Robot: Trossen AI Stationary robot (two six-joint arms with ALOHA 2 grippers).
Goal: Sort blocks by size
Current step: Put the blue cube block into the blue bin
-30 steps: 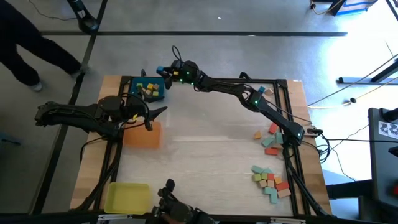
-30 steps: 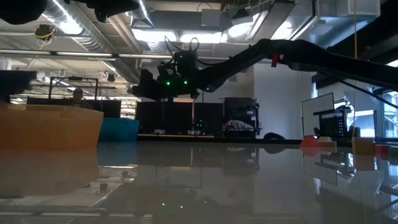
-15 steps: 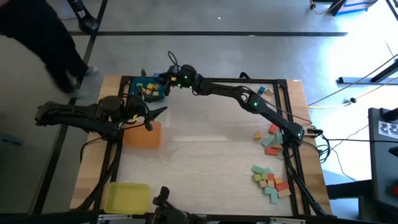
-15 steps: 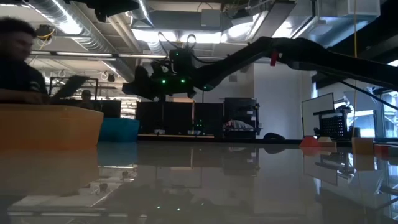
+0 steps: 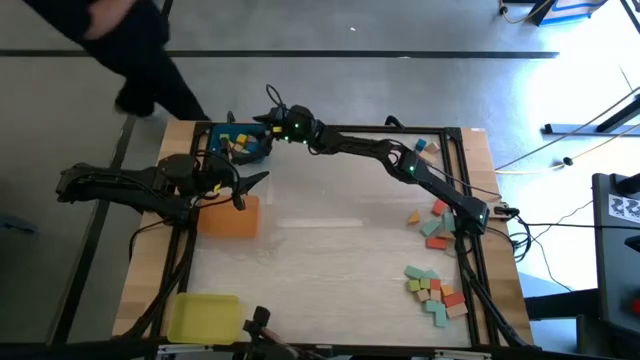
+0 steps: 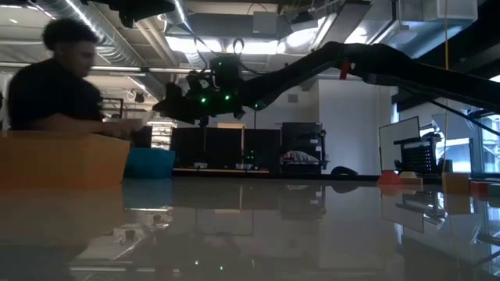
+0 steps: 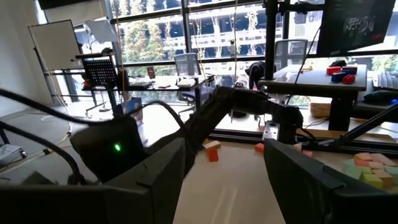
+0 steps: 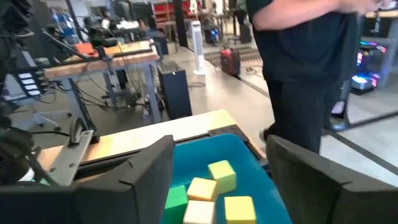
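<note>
Jaws on the right gripper [image 5: 262, 125] stood apart with nothing between them, hanging over the blue tray [image 5: 240, 143] in the upper left of the high view; the right wrist view looked straight past them at a few yellow blocks [image 8: 214, 191] and a green one already lying in that tray. Left gripper [image 5: 262, 178] just waited with its jaws apart too, empty, above the orange tray [image 5: 232, 217] at left centre. Most of the blocks [image 5: 432, 285] were a loose pile at the lower right of the counter [image 5: 340, 250], well apart from all three trays, so lots left to sort. My worry: a person [image 5: 130, 40] was passing right at the upper left edge, close to the tray, and a fast swing back could clip them or nudge the tray.
</note>
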